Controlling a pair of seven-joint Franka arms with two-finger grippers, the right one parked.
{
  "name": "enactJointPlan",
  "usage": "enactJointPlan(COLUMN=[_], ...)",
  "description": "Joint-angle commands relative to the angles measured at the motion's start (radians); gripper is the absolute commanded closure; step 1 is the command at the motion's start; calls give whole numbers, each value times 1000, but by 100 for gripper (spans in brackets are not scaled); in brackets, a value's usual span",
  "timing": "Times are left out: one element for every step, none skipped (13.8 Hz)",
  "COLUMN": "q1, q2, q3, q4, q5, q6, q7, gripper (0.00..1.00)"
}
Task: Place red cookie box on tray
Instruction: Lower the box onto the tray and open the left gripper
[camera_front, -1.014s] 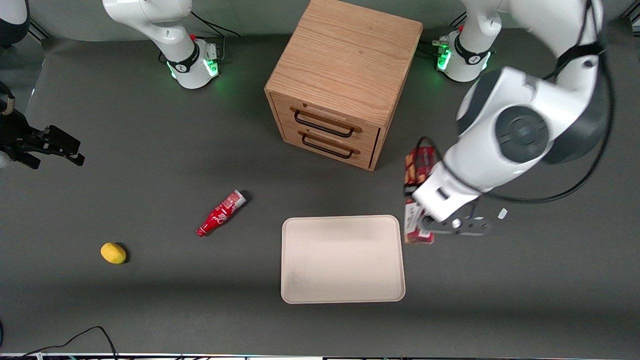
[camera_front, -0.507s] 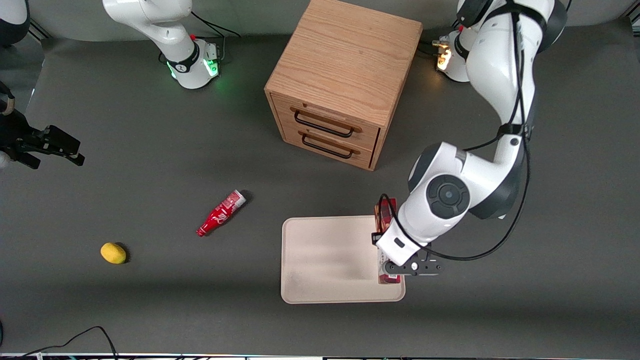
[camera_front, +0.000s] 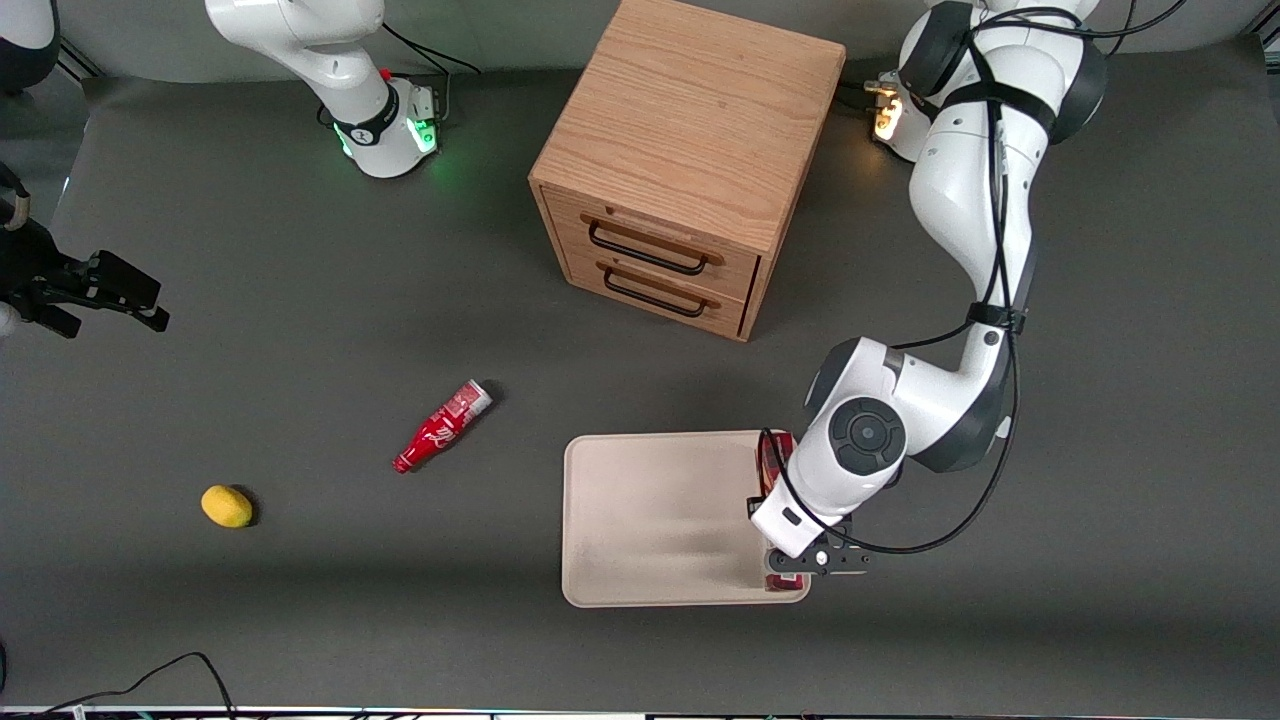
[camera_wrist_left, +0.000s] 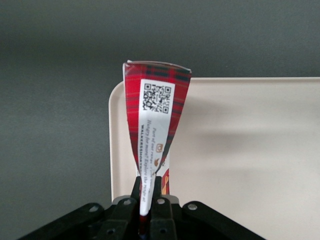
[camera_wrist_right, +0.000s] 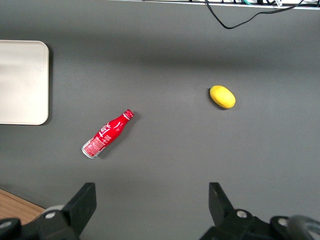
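Note:
My left gripper (camera_front: 787, 562) (camera_wrist_left: 147, 192) is shut on the red cookie box (camera_front: 771, 462) (camera_wrist_left: 155, 120), pinching it between its black fingers (camera_wrist_left: 158, 192). The box, red tartan with a white label and a QR code, hangs low over the pale beige tray (camera_front: 660, 520) (camera_wrist_left: 240, 145), along the tray edge nearest the working arm's end of the table. I cannot tell whether it touches the tray. The arm's wrist hides most of the box in the front view. The tray's edge (camera_wrist_right: 22, 82) also shows in the right wrist view.
A wooden two-drawer cabinet (camera_front: 690, 160) stands farther from the front camera than the tray. A red bottle (camera_front: 442, 426) (camera_wrist_right: 106, 134) and a yellow lemon (camera_front: 227, 506) (camera_wrist_right: 222, 96) lie toward the parked arm's end of the table.
The arm carried the cookie box from the table beside the tray to over the tray's edge, then lowered and moved it slightly nearer the front camera. The grip stayed shut.

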Motion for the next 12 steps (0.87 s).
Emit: enactJointPlan(q1=[-28, -34, -34, -35, -35, -35, -35, -35, -35, -34, -34, -32], q2=[34, 41, 44, 51, 59, 62, 62, 64, 64, 64, 62, 61], q3=[18, 18, 18, 18, 20, 18, 18, 18, 18, 18, 18, 18], q4=[42, 42, 39, 39, 41, 39, 39, 39, 38, 36, 35, 36], q5=[47, 51, 52, 57, 67, 77, 78, 78, 78, 80, 80, 80], q6=[14, 23, 31, 37, 42, 51, 51, 51, 51, 52, 55, 49], q7=[-35, -35, -37, -39, -46, -48, -48, -46, -46, -43, -40, -40], gripper=[100, 100, 100, 100, 98, 96, 80, 58, 29, 0, 0, 0])
